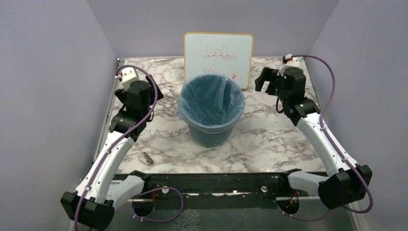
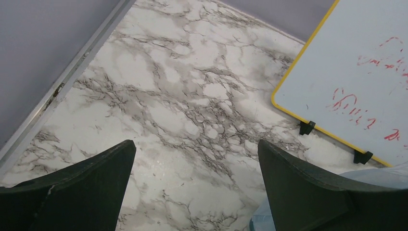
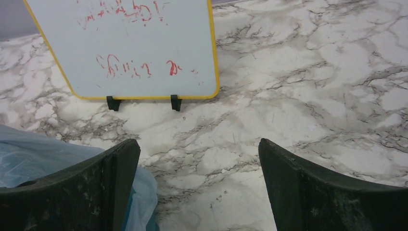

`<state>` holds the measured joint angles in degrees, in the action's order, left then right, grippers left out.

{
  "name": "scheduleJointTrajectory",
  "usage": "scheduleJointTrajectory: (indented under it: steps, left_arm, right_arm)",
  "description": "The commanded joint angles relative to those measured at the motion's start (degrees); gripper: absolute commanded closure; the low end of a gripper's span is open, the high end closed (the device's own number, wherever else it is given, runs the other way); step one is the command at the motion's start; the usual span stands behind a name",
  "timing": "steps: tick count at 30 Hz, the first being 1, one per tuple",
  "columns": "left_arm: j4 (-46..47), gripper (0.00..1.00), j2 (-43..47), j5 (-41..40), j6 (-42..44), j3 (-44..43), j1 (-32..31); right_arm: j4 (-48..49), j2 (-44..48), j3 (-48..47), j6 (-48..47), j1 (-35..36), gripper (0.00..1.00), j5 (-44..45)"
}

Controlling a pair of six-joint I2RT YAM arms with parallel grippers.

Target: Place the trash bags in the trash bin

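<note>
Bin (image 1: 211, 126) sitting at centre of the top view on the marble table (image 1: 269, 139), teal-blue, tapered, upright. Trash bag (image 1: 210, 99), light blue and crinkly, lining the inside of the bin, its edge folding over the rim all the way round. Whiteboard (image 1: 218, 52) standing just behind the bin in the upper middle, yellow frame, red scribbles, resting on two small black feet.

Left tool (image 1: 126, 75) hovering at left of the frame, well apart from the bin, fingers spread wide, holding nothing. In its wrist view both dark fingers (image 2: 86, 187) framing bare marble, whiteboard corner (image 2: 356, 77) at upper right, a sliver of bag (image 2: 385, 175) at lower right.

Right tool (image 1: 265, 79) hanging at right of the frame, beside the whiteboard's right edge, near the bin but not touching, fingers also spread wide and gripping nothing. Its wrist view showing the whiteboard (image 3: 130, 48) at upper left, bag (image 3: 43, 154) at lower left behind the left finger (image 3: 96, 192).

Small grey-brown object (image 1: 147, 158) lying on the table at lower left, near the left arm; cannot tell what it is.
</note>
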<state>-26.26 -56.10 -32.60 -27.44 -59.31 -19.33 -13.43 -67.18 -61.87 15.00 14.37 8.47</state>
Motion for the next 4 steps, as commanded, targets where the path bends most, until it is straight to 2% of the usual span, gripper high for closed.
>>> scheduleJointTrajectory:
  steps: [1, 4]
  left_arm:
    - [0.06, 0.01, -0.46, -2.69, -0.20, -0.98, 0.09]
    - [0.16, 0.01, -1.44, -3.80, -0.23, -1.39, 0.08]
  right_arm:
    - [-0.28, -1.81, -2.82, 0.29, 0.05, 0.00, -2.92]
    - [-0.02, -2.65, -3.62, 0.15, 0.09, 0.00, -3.11]
